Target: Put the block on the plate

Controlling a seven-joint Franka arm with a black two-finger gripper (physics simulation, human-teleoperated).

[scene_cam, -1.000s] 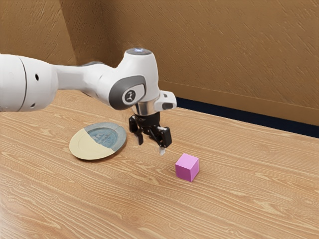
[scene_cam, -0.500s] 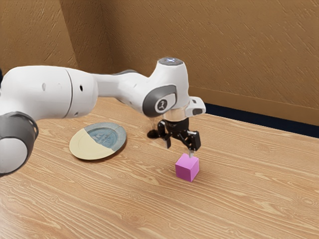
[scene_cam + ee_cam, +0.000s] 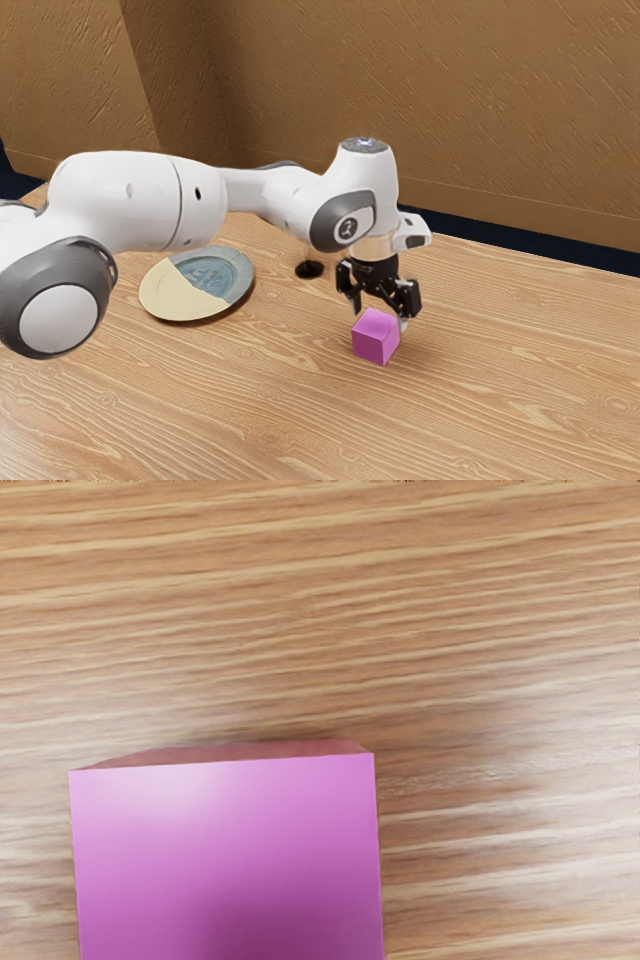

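In the exterior view my gripper points down right at the block's top, its two fingers apart, one toward each side. The pink block rests on the table; whether a finger touches it I cannot tell. Close below my hand, the block's flat top looms large in the wrist view. Toward the exterior view's left lies the round plate, part cream and part blue-grey, with nothing on it.
Behind the plate and block, a small dark round base with a thin stem stands on the wooden table, partly hidden by the arm. A brown textured wall rises beyond the table's far edge.
My hand has travelled toward the exterior view's right and down, from between plate and block to the block's top. The dark base came into sight behind the arm. Block and plate have stayed put.
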